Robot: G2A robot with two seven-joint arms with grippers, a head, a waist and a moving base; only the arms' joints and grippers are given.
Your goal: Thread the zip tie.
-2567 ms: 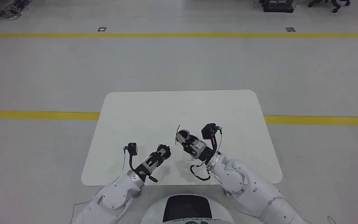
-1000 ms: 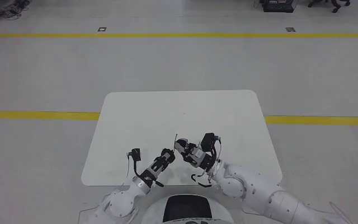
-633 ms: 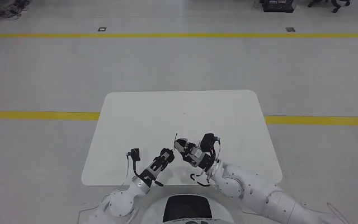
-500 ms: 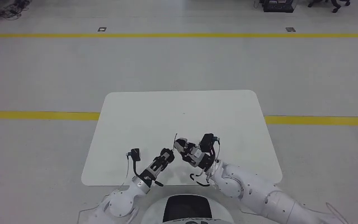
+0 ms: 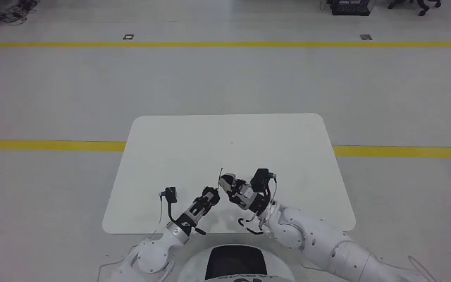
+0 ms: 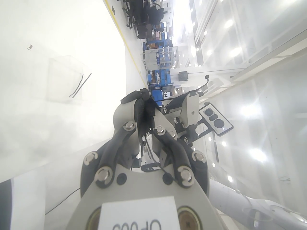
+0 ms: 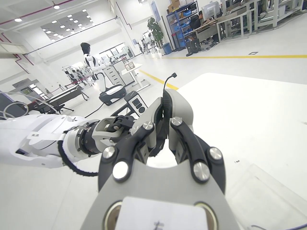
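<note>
Slip risk: thin black plastic zip tie (image 7: 164, 86) pinched in right end effector (image 7: 165, 102), left end effector (image 6: 144, 107) closed narrow, both above white rounded surface (image 5: 282, 141) near edge; floppy tip may miss.

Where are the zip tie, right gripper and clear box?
zip tie (image 7: 165, 85), right wrist view, on the strap past the fingertips.
right gripper (image 7: 165, 99), right wrist view, midway between its fingertips.
clear box (image 6: 60, 72), left wrist view, on its bare wall.
</note>
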